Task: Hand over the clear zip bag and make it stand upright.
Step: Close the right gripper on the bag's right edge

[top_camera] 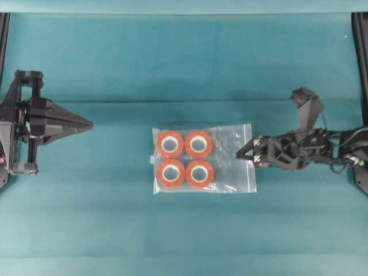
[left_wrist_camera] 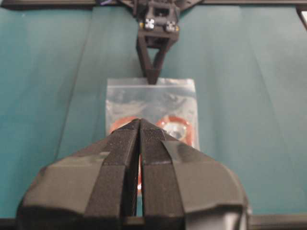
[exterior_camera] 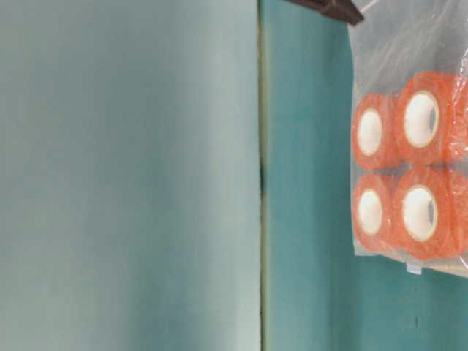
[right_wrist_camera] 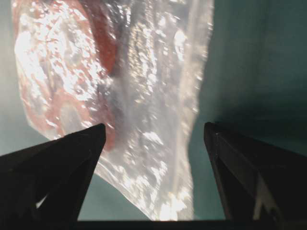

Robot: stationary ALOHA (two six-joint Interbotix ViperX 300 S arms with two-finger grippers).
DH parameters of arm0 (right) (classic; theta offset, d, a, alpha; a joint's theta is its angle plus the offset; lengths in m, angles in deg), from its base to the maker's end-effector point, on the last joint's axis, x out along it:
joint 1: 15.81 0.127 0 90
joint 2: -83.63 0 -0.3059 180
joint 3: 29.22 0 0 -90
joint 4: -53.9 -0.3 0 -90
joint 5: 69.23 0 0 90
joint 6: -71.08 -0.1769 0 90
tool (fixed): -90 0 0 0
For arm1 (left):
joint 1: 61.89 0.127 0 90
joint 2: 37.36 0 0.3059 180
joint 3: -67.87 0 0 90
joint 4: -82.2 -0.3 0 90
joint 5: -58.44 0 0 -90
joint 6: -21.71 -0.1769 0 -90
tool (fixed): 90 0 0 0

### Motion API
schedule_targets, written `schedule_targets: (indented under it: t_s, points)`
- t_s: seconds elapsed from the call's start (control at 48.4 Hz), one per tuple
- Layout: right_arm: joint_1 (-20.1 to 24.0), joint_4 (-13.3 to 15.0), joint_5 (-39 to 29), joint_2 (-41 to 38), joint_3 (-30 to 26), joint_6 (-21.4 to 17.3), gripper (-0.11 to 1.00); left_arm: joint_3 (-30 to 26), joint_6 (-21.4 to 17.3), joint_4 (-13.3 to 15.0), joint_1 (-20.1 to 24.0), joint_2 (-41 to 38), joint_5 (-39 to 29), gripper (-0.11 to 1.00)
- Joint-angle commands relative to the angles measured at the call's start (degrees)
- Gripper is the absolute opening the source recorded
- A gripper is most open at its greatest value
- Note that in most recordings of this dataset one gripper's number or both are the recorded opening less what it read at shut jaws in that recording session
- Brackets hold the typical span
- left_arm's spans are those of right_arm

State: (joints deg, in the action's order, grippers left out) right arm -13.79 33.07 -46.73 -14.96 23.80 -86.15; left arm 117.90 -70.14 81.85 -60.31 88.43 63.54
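The clear zip bag (top_camera: 232,154) lies flat on the teal table, mid-table, with orange-red tape rolls (top_camera: 184,159) set two by two in its left half. My right gripper (top_camera: 247,149) is open at the bag's right edge. In the right wrist view that crinkly edge (right_wrist_camera: 158,158) sits between the wide-apart fingers of the right gripper (right_wrist_camera: 154,127). My left gripper (top_camera: 89,123) is shut and holds nothing, well to the left of the bag. Its closed tips (left_wrist_camera: 139,122) point at the bag (left_wrist_camera: 151,96), with the right gripper (left_wrist_camera: 152,76) beyond. The table-level view shows the bag (exterior_camera: 409,146) too.
Teal cloth (top_camera: 184,69) covers the whole table. Dark frame posts stand at the far left (top_camera: 3,34) and far right (top_camera: 361,40) edges. A fold line in the cloth runs across the table behind the bag (top_camera: 172,102).
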Motion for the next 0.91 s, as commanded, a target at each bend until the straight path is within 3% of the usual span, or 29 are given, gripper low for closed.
schedule_targets:
  t_s: [0.0,0.682,0.785,0.888]
  points:
    - [0.44,-0.09,1.05,-0.97,-1.49,-0.44,0.92,-1.58,0.0,-0.18,0.09,-0.09,0.26,-0.01]
    - [2.11,-0.7,3.78,-3.08,-3.16,-0.44,0.9,-1.41,0.18,-0.18,0.09,0.26,0.0,-0.01]
    - [2.29,-0.7,3.43,-3.25,-3.52,-0.53,0.85,-1.41,0.18,-0.18,0.09,0.79,0.0,-0.01]
    - [2.2,-0.79,2.99,-3.25,-3.43,-0.44,0.7,-1.32,0.09,-0.18,0.26,0.88,0.0,-0.01]
